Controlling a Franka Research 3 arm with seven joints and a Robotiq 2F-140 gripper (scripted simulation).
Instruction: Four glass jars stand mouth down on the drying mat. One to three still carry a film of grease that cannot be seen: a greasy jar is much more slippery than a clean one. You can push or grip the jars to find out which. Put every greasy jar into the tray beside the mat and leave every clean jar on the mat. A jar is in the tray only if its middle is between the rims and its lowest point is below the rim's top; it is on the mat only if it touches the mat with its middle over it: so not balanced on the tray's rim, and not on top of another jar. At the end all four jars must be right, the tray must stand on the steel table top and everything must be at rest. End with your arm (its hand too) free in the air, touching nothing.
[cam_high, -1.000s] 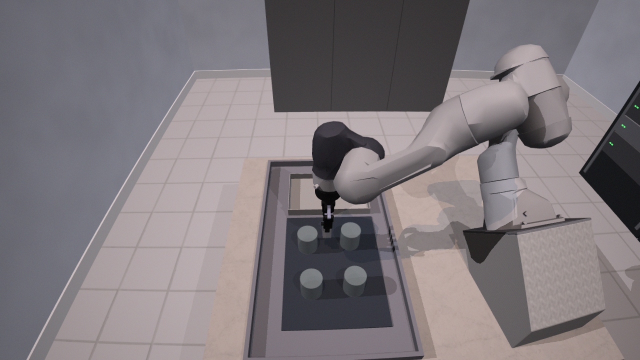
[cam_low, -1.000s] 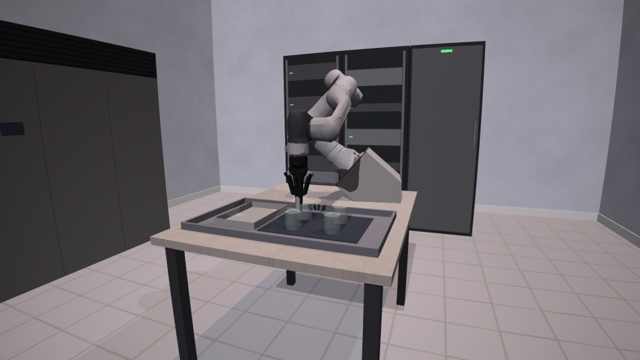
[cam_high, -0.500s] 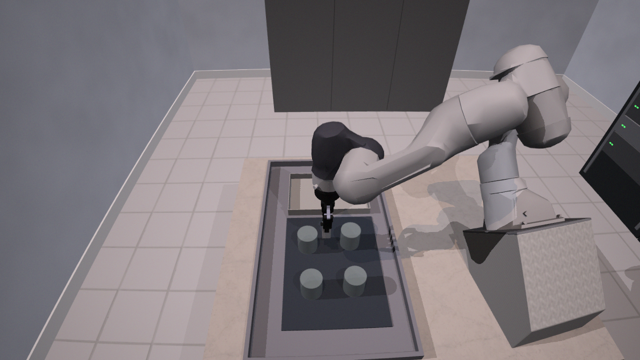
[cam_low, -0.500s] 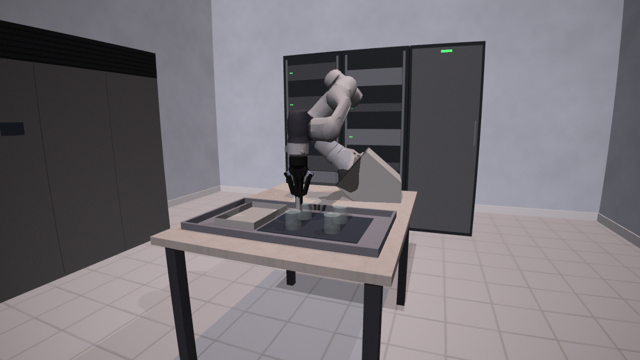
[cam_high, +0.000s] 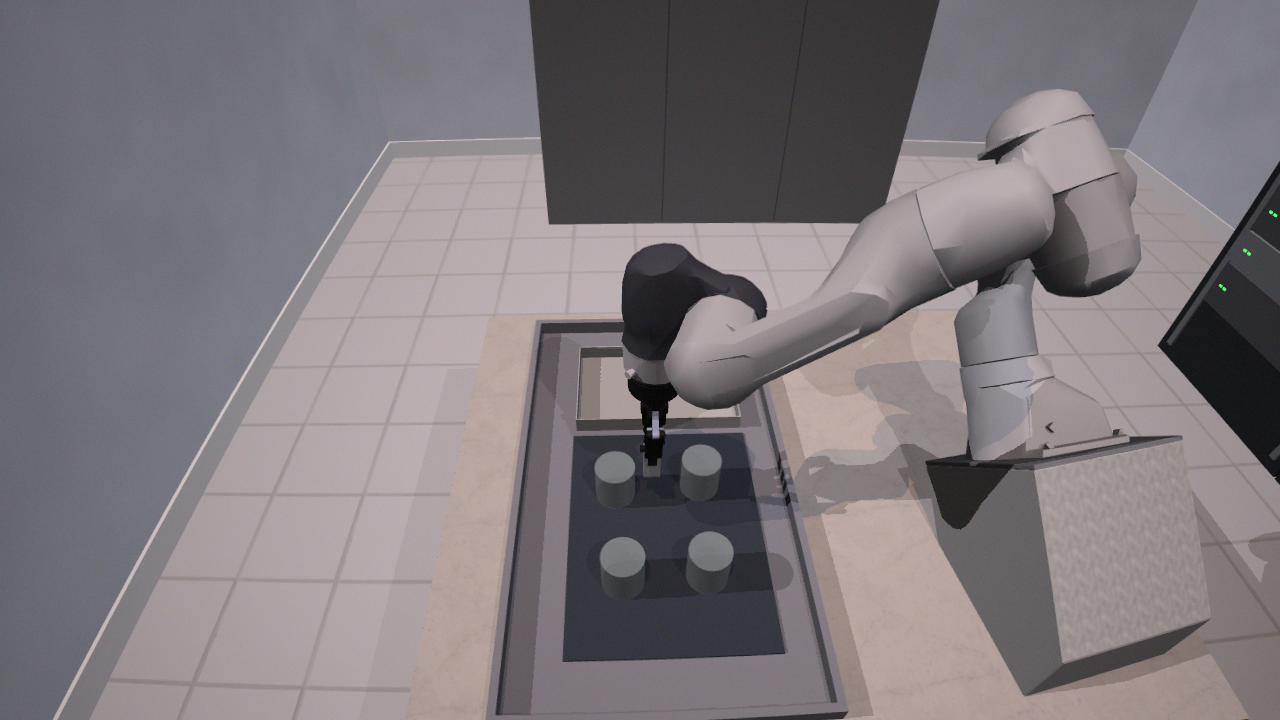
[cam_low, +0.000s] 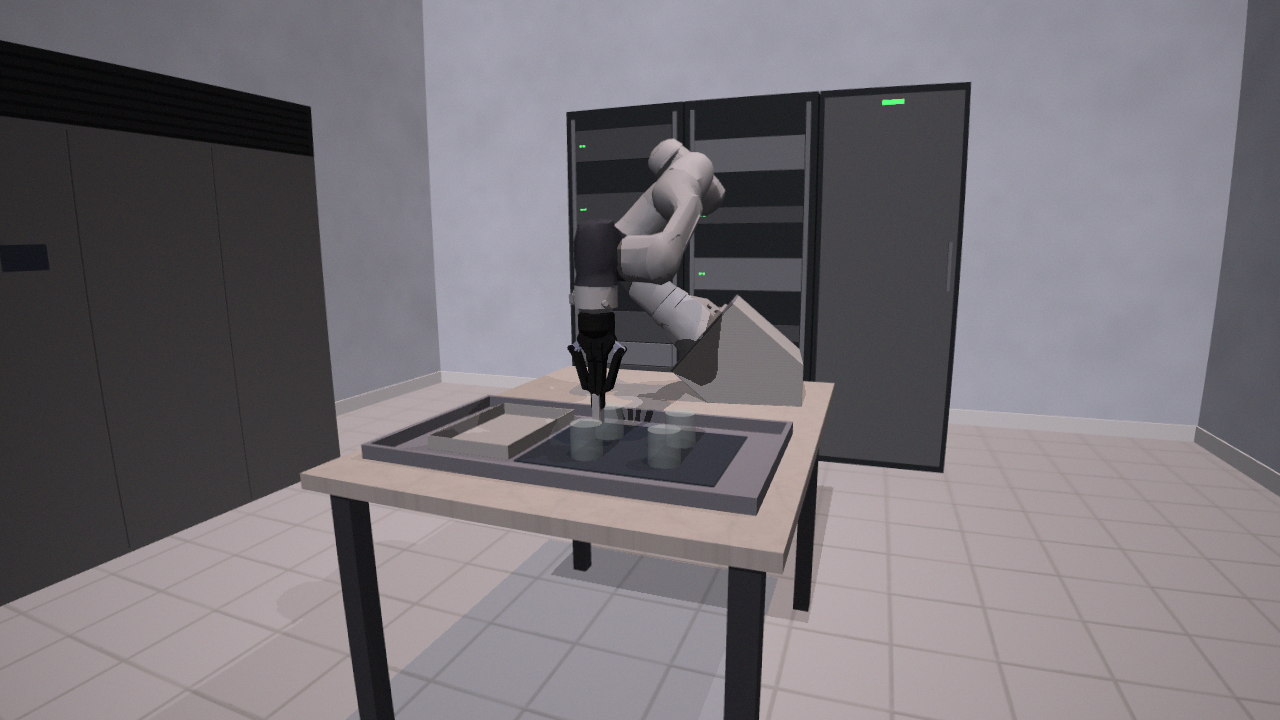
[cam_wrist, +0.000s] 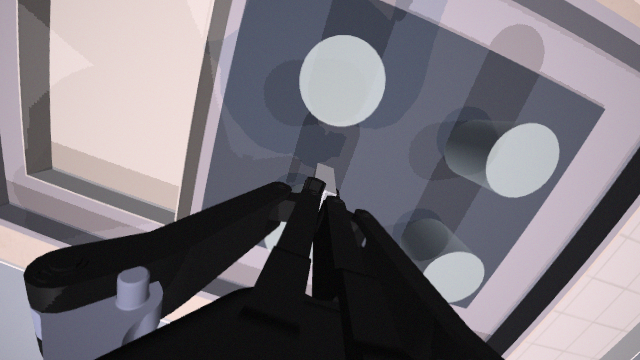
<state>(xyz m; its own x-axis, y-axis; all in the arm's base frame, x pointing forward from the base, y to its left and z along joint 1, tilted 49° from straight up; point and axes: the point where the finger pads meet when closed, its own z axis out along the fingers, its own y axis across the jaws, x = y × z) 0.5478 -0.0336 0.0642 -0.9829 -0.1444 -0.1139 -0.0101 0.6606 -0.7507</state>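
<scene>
Gripper (cam_high: 652, 463) (cam_low: 597, 404) (cam_wrist: 320, 178) pointing downward, fingers fully closed, gripping nothing; glass jars (cam_high: 614, 479) (cam_high: 700, 471) (cam_wrist: 342, 80) standing at either side of fingertips (cam_low: 597, 407); labels showing nowhere legibly.

Four jars (cam_high: 700, 472) (cam_low: 664, 445) (cam_wrist: 342, 80) — on mat (cam_high: 671, 626) (cam_low: 716, 465) (cam_wrist: 380, 165) — beside tray (cam_high: 665, 426) (cam_low: 537, 437) (cam_wrist: 195, 120)

No readable text, labels, brands, numbers or signs on my feeds, top, exterior or wrist. Cabinet lights (cam_high: 1246, 252) (cam_low: 893, 102) show as plain green marks (I squinted), small mark on arm base (cam_high: 1049, 427) too tiny to make out.
</scene>
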